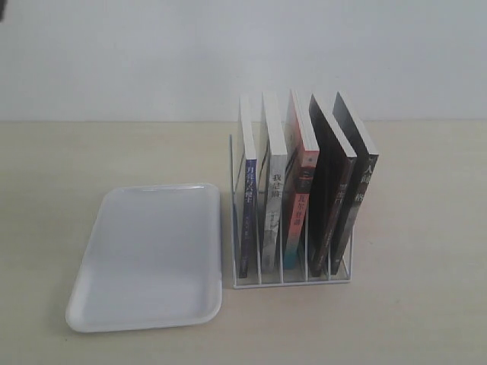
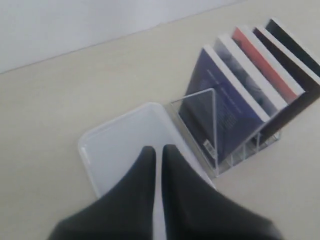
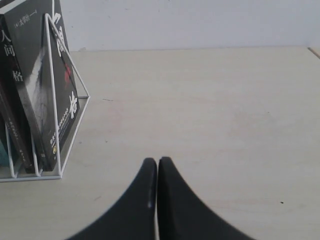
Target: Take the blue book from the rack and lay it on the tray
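Observation:
The blue book (image 1: 248, 205) stands upright in the leftmost slot of the white wire rack (image 1: 289, 281); its dark blue cover (image 2: 220, 105) faces the left wrist camera. Beside the rack's left side the white tray (image 1: 148, 255) lies flat with nothing on it. My left gripper (image 2: 158, 149) hovers over the tray (image 2: 120, 145), shut, with nothing between its fingers. My right gripper (image 3: 157, 161) is shut too, over bare table on the far side of the rack (image 3: 65, 145) from the tray. Neither gripper shows in the exterior view.
Several other books fill the remaining slots: a white-spined one (image 1: 274, 198), a red-and-teal one (image 1: 299, 198) and two black ones (image 1: 342, 205). A pale wooden table (image 1: 426, 228) carries everything, and a white wall runs behind it.

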Controlling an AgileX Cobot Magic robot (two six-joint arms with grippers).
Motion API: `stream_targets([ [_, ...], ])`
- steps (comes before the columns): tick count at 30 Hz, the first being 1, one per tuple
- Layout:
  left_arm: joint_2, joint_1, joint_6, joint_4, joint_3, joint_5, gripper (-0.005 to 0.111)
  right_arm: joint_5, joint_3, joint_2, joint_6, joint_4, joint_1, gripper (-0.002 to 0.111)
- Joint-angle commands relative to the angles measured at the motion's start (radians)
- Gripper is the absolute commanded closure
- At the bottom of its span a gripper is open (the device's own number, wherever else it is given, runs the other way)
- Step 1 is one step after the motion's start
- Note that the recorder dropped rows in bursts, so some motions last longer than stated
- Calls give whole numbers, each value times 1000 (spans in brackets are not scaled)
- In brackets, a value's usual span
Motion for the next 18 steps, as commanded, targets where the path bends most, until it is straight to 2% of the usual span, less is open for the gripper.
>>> stream_targets([
  [1,95,-169,-91,41,20,-77,102,-12,-1,-5,0,-9,-7,108],
  [5,222,-312,-261,197,20,-203,102,-12,-1,-5,0,-9,-7,108],
  [9,329,-396,-379,305,20,-338,102,-12,-1,-5,0,-9,-7,108],
  [12,408,-422,-382,303,3,-437,102,-12,-1,-5,0,-9,-7,108],
  [18,505,-424,-371,232,-101,-596,102,-12,-1,-5,0,-9,-7,108],
])
